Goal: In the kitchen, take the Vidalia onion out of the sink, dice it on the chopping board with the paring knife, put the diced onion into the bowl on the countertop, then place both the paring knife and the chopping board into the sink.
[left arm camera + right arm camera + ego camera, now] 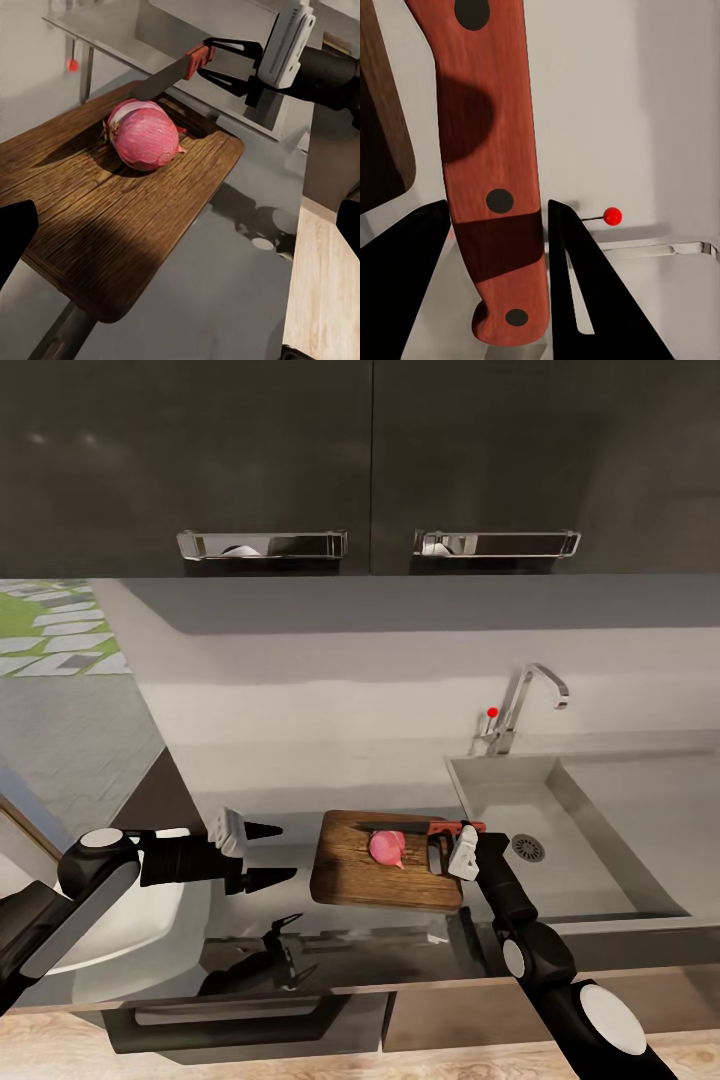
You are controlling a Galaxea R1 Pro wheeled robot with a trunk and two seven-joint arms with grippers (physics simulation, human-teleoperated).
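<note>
The pinkish-red Vidalia onion (387, 847) (142, 135) lies whole on the dark wooden chopping board (350, 880) (112, 210), which rests on the grey countertop (290, 810) just left of the sink (600, 830). My right gripper (447, 847) (205, 58) (499, 214) is shut on the red handle of the paring knife (410, 826) (176, 71) (491, 135). Its dark blade reaches over the board's far edge, just behind the onion. My left gripper (268, 853) (180, 225) hovers open to the left of the board. The white bowl (150, 930) sits under my left arm.
The chrome tap (520, 710) with a red dot stands behind the sink's left corner. Dark wall cabinets (370, 460) hang overhead. The countertop's metallic front edge (400, 940) runs above dark drawers. A window view opens at the far left.
</note>
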